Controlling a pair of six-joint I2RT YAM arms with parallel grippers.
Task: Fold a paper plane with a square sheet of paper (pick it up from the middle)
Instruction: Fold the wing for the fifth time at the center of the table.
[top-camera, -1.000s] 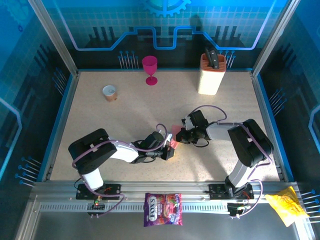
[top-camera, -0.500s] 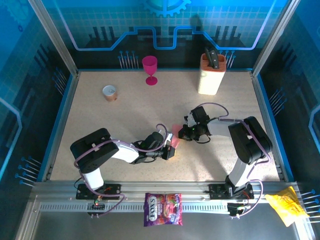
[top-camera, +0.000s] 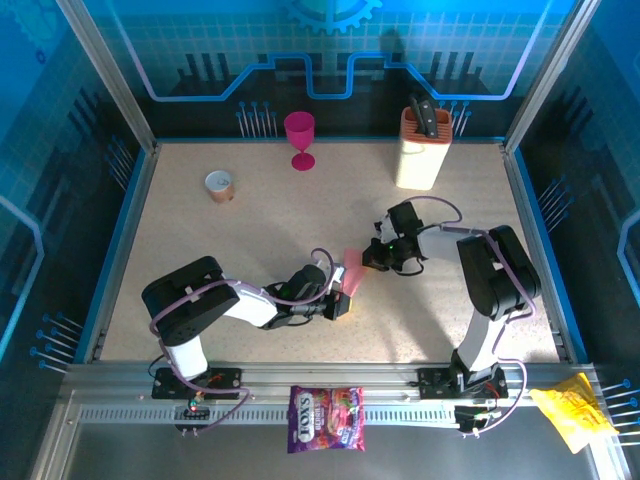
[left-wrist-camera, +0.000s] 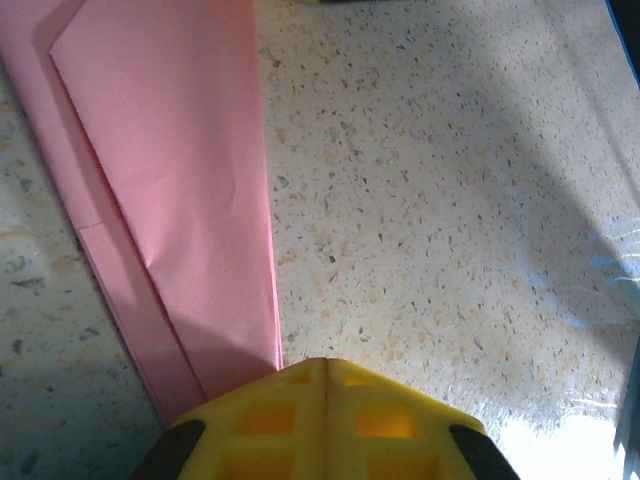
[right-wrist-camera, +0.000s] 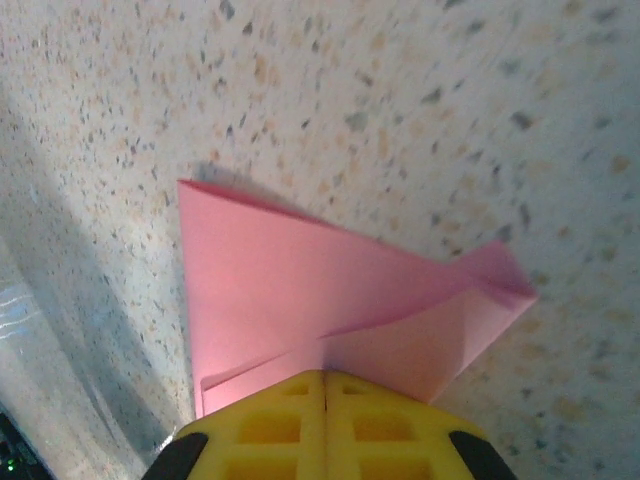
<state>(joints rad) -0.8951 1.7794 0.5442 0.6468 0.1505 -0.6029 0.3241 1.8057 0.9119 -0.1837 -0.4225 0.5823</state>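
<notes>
One pink paper (top-camera: 352, 270) lies folded at the middle of the top frame, on the speckled surface (top-camera: 250, 240), between two claws. In the left wrist view the paper (left-wrist-camera: 170, 200) runs as a long layered wedge from the upper left of the frame down to the left claw (left-wrist-camera: 325, 362). That claw is clenched, with its tip at the wedge's narrow end; whether it pinches the paper cannot be told. In the right wrist view the paper (right-wrist-camera: 300, 300) shows a wide flap and a folded corner at the right. Its lower edge runs under the clenched fingers of the right claw (right-wrist-camera: 325, 375), which rests on it.

From above, the left claw (top-camera: 340, 302) sits just below the paper and the right claw (top-camera: 372, 258) just to its right.

Along the top edge stand one magenta goblet (top-camera: 299, 135) and one cream knife block (top-camera: 422, 150). One small cup (top-camera: 219, 185) sits at the upper left. On the metal rail at the bottom lie one purple candy bag (top-camera: 326, 418), which reads "FOX'S", and one yellow wrapper (top-camera: 572, 412).
</notes>
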